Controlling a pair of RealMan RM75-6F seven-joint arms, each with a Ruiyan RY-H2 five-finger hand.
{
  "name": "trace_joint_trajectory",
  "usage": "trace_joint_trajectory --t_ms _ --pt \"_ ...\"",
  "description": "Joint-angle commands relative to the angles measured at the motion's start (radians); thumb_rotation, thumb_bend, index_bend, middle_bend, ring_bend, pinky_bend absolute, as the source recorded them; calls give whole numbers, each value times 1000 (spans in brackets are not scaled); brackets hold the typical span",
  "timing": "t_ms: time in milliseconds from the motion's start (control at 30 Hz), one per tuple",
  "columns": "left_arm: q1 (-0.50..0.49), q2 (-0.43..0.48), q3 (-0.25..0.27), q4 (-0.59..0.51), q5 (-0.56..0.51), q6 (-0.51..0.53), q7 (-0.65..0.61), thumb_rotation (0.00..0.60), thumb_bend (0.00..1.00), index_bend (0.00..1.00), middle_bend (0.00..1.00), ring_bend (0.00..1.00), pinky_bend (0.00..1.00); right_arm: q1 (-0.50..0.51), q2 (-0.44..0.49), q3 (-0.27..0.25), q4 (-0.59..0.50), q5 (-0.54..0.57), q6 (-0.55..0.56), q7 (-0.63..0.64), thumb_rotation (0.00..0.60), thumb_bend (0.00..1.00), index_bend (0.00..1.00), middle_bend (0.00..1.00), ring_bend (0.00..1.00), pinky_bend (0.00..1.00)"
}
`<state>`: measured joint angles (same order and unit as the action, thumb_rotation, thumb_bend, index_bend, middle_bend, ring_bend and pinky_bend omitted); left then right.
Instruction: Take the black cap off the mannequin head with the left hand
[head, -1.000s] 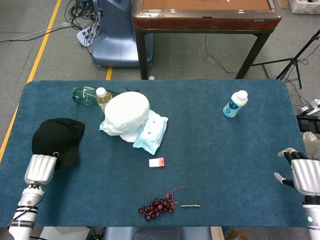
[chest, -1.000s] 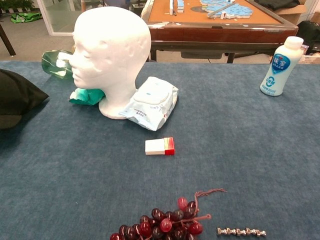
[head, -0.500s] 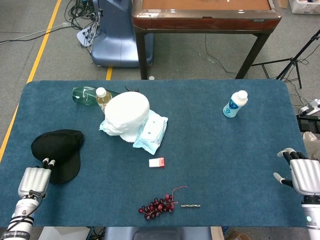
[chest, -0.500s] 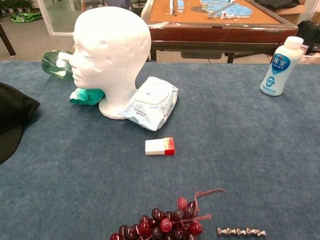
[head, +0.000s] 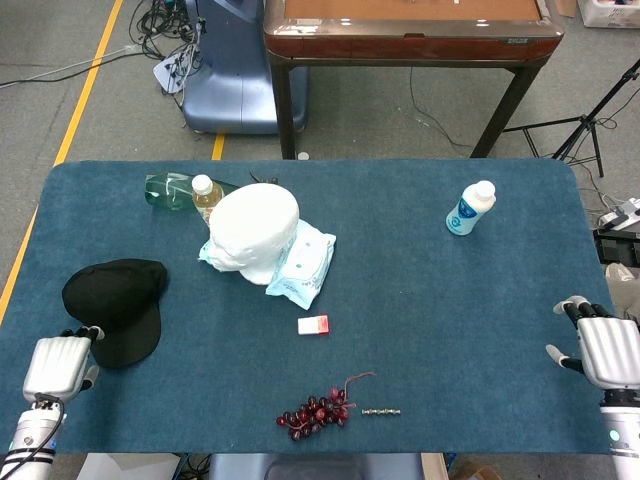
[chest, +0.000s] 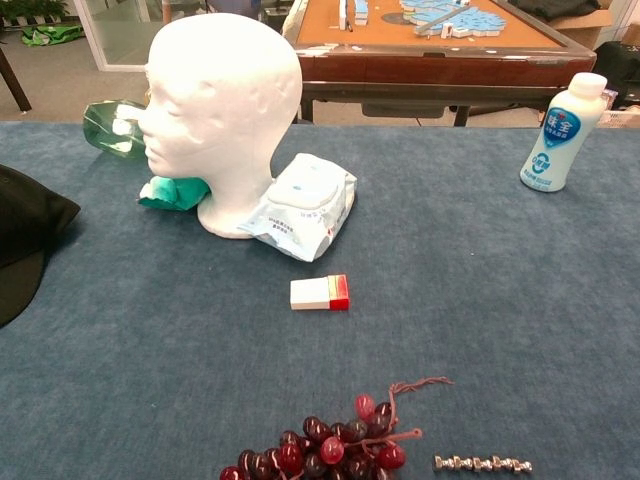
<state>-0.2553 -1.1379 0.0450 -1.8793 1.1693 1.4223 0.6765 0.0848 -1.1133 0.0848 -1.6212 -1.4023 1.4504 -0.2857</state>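
The black cap (head: 115, 308) lies flat on the blue table at the left, its edge also showing at the left border of the chest view (chest: 25, 240). The white mannequin head (head: 254, 230) stands bare near the table's middle (chest: 220, 110). My left hand (head: 58, 366) sits at the table's front left corner, its fingertips at the cap's edge, holding nothing. At the far right edge my right hand (head: 603, 350) hovers with its fingers apart and empty. Neither hand shows in the chest view.
A pack of wipes (head: 301, 263) leans against the mannequin head. Behind it lie a green bottle (head: 168, 189) and a yellow bottle (head: 206, 195). A small red-and-white box (head: 313, 324), grapes (head: 316, 410), a metal chain (head: 381, 411) and a white bottle (head: 470, 208) are scattered about.
My left hand shifted the cap a little and drew back toward the table's front left corner. The cap settled flat on the table. The right hand stayed put.
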Motion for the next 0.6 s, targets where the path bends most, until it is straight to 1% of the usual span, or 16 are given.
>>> trace_joint_trajectory --t_ms 33,133,233,467,600 --pt "45 -8 -11 94 81 31 -187 600 310 391 451 408 707 2 -4 0 1 2 -2 -7 600 67 393 353 419 680" --pt "58 -25 -32 177 116 49 -295 600 314 407 470 421 707 3 -9 0 2 4 -2 -17 600 68 393 353 419 680" --pt "63 -36 -40 232 132 45 -354 600 314 420 491 427 707 6 -12 4 4 15 -9 -23 600 68 393 353 419 680" --pt "67 -30 -52 257 151 30 -390 600 314 425 500 429 707 21 -11 8 12 40 -45 -23 600 67 393 354 419 680" --pt "70 -37 -58 276 161 26 -403 600 314 430 506 430 707 23 -9 8 12 42 -47 -19 600 68 393 355 419 680"
